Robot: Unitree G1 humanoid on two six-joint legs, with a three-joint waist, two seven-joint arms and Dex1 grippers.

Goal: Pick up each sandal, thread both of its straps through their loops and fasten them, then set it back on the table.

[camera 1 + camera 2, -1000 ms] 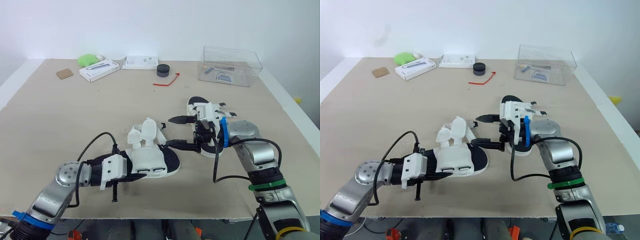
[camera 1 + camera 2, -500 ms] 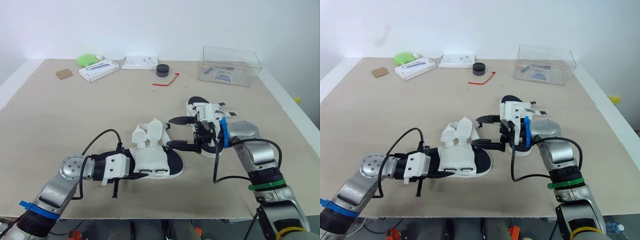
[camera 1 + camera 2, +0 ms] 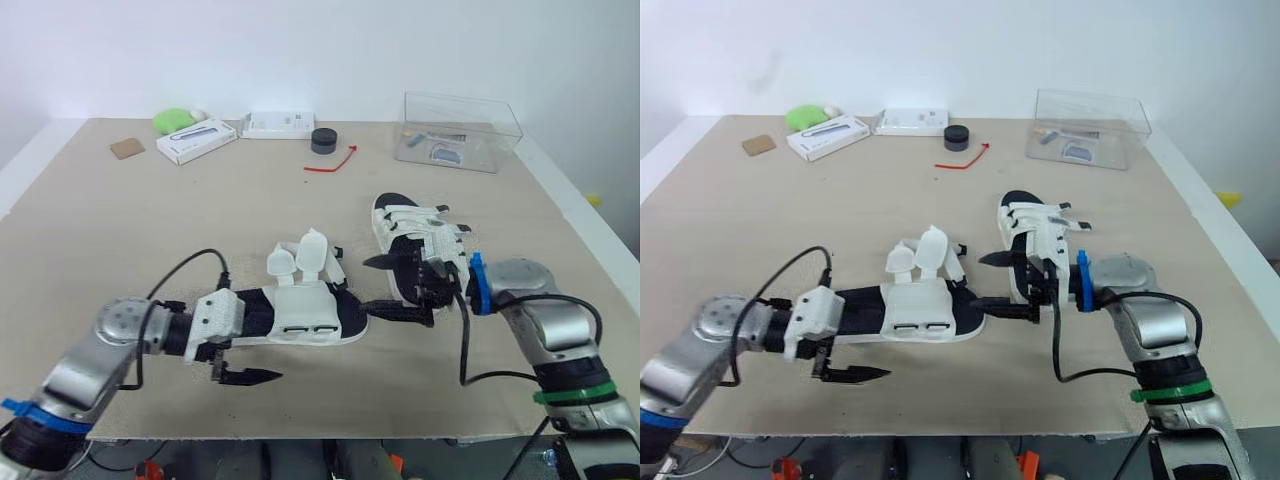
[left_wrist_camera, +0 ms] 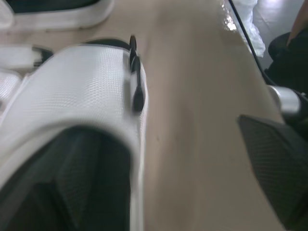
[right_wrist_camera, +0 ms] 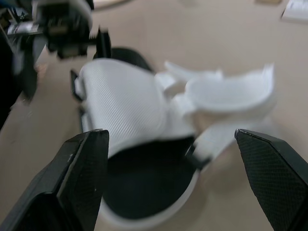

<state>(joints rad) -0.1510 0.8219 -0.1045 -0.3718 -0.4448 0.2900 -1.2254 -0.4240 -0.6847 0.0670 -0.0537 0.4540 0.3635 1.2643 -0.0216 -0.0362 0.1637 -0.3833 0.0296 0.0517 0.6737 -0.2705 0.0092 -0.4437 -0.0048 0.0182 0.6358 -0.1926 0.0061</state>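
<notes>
Now — left end effector [image 3: 258,352] apart beside sandal [image 3: 305,315] | right end effector [image 3: 368,284] apart near its other end

Far side of the counter [image 3: 120,230], as I read it from left to right: brown square [image 3: 128,148]; green lump [image 3: 176,120]; flat white box [image 3: 198,140]; second white box [image 3: 279,124]; black puck [image 3: 324,140], with a red strip [image 3: 333,163] near it; clear plastic box [image 3: 462,132] holding small items.

- Left arm [image 3: 85,362]: near left, forearm low, pointing right.
- Left gripper [image 3: 255,345]: fingers spread wide.
- Right arm [image 3: 548,322]: near right, elbow bent, forearm pointing left.
- Right gripper [image 3: 365,285]: fingers parted, tips leftward.
</notes>
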